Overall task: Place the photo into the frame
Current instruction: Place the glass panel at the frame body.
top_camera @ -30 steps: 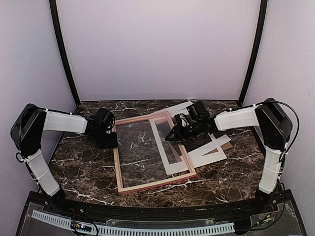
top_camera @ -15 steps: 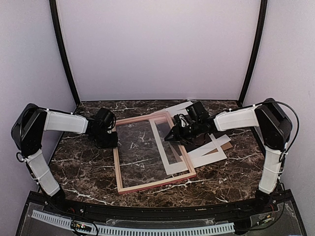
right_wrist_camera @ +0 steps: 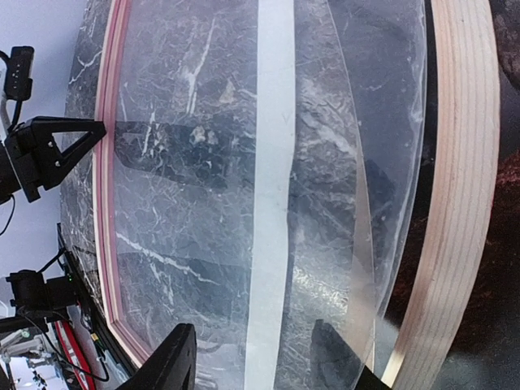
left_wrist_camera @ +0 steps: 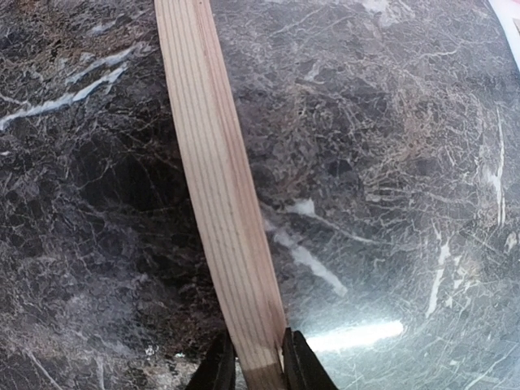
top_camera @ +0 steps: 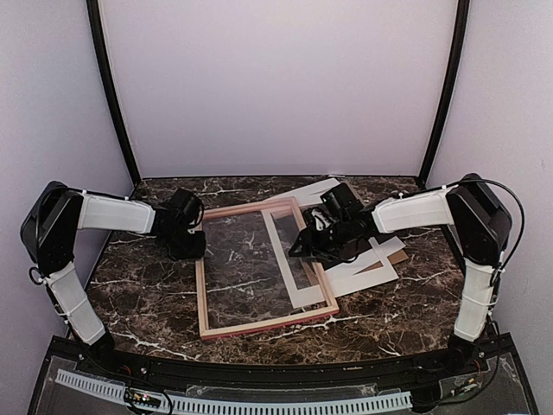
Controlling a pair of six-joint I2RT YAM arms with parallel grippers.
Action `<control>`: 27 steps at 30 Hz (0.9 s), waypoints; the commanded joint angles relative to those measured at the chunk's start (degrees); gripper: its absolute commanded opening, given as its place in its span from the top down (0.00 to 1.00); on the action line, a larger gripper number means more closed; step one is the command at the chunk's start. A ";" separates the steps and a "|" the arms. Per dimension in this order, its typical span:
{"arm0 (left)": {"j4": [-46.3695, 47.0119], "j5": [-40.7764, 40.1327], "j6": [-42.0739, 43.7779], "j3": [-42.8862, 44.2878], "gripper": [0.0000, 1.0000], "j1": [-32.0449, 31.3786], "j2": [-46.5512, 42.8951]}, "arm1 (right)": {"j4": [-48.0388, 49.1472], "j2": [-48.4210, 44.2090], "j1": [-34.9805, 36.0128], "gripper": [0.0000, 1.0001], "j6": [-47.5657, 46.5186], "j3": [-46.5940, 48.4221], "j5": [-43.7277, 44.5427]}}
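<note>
The frame lies flat in the middle of the marble table, pale wood side up, with a clear pane in it. My left gripper is shut on its left rail; the fingers pinch the wood. The photo's white border lies under the frame's right half and sticks out to the right. It shows through the pane as a white strip. My right gripper covers the photo's dark middle. It is open low over the pane, by the right rail. One finger shows hazily through the pane.
A blank whitish sheet lies behind the frame at the back. A brown backing board peeks out under the photo at the right. My left gripper also shows in the right wrist view. Walls close the table at the back and sides.
The frame has slid a little to the left with my left gripper on its rail. My right gripper has moved slightly nearer over the pane.
</note>
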 commanded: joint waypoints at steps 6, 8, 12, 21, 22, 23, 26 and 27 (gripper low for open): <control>-2.49 -1.61 3.59 2.23 0.78 -0.31 0.43 | -4.45 0.33 1.32 0.41 -2.93 2.98 5.06; -2.51 -1.56 3.86 2.54 0.77 -0.31 0.25 | -5.77 0.20 1.34 0.39 -3.67 3.51 6.48; -2.61 -1.64 4.32 3.32 0.76 -0.31 0.07 | -7.75 0.15 1.36 0.38 -4.83 4.25 8.21; -2.80 -1.33 4.61 4.38 0.75 -0.29 0.19 | -10.50 0.00 1.41 0.37 -6.64 5.03 10.45; -2.89 -1.36 4.63 4.39 0.75 -0.30 0.19 | -11.03 -0.02 1.35 0.37 -6.96 5.20 10.98; -2.94 -1.42 4.65 4.44 0.75 -0.31 0.19 | -11.79 -0.15 1.37 0.37 -7.30 5.54 11.61; -3.14 -1.53 4.57 4.42 0.75 -0.30 0.18 | -12.98 -0.52 1.38 0.37 -8.02 6.03 13.11; -3.22 -1.54 4.57 4.41 0.75 -0.31 0.19 | -13.26 -0.68 1.40 0.37 -8.21 6.13 13.34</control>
